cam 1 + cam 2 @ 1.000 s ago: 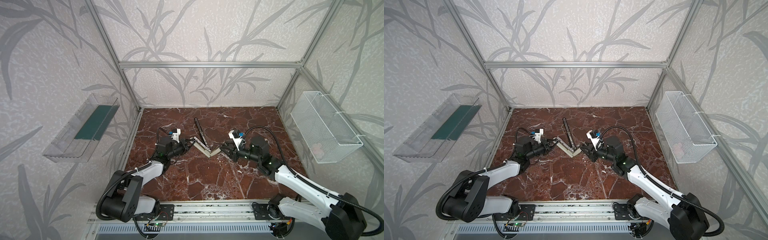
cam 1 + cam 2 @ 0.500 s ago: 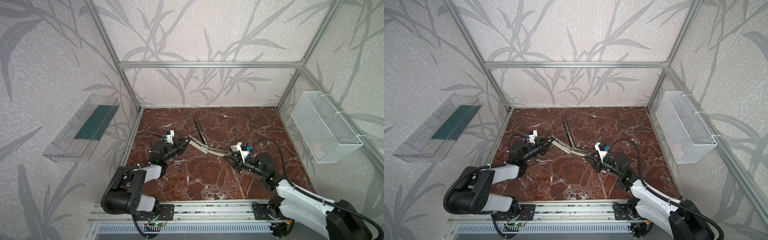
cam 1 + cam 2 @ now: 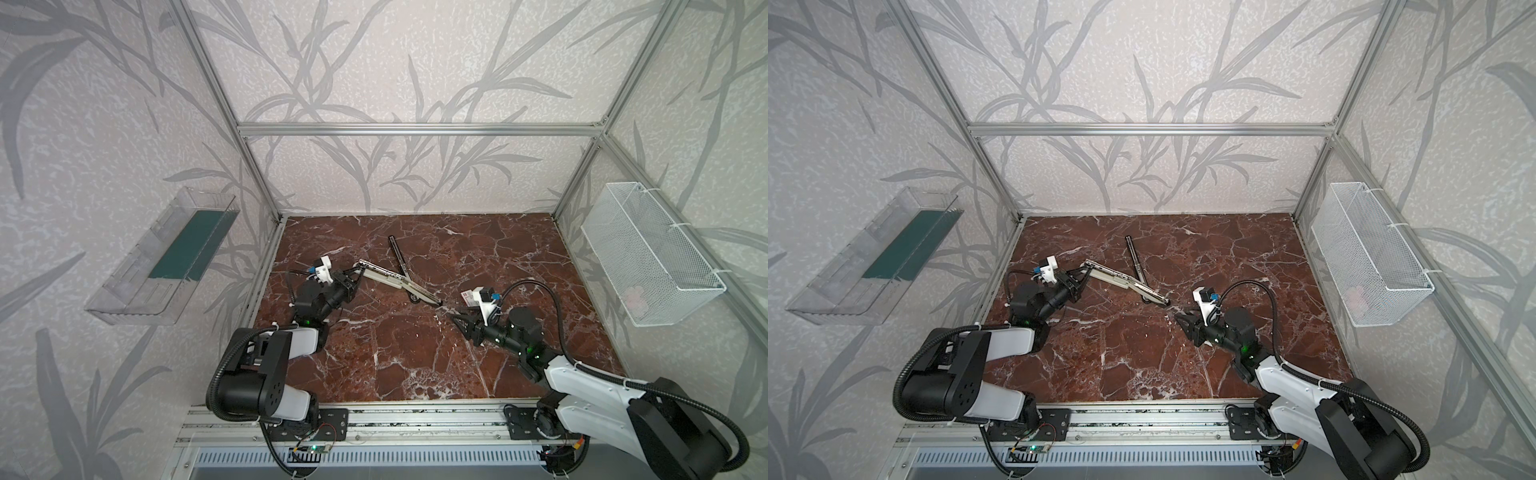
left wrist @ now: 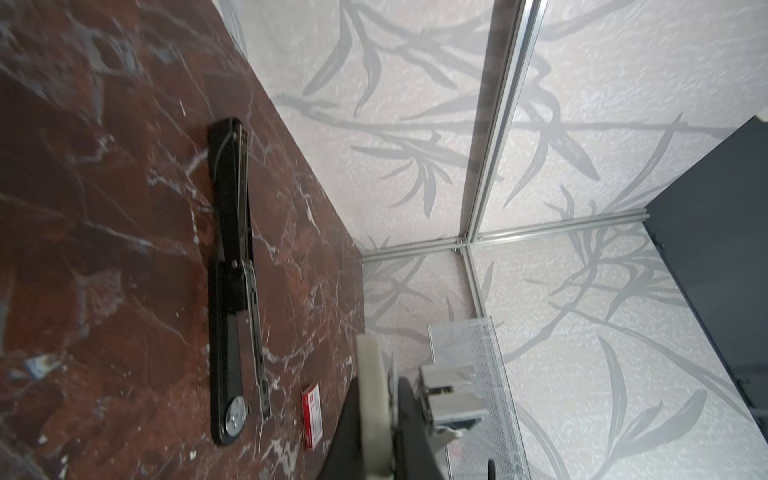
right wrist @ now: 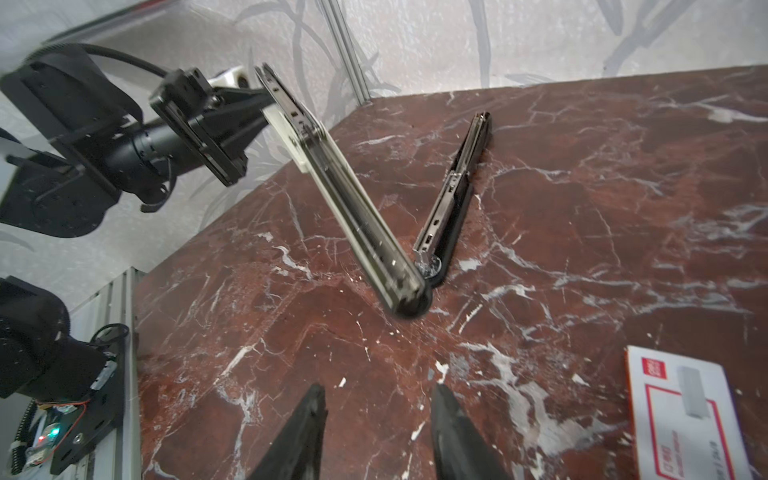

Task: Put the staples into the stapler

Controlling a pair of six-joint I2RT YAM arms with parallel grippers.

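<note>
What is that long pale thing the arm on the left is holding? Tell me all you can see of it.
It is a pale stapler, apparently swung open into one long straight bar: cream plastic along a silvery metal channel, dark at the far tip. The left fingers pinch one end, shut on it. It slopes down toward the marble table, its blurred tip still in the air, the bar passing over a black stapler.

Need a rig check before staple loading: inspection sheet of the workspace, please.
Surface: marble table, no spill seen.
Job's things: light stapler opened out, one end in left gripper; staple box flat by right gripper; loose staples not seen.
Clutter: black stapler, open, lying below it.
Grippers: left shut on stapler; right open, empty.
Cables: black cables loop off both arms, unsnagged.
Surroundings: wire basket right wall, clear tray left wall.
</note>
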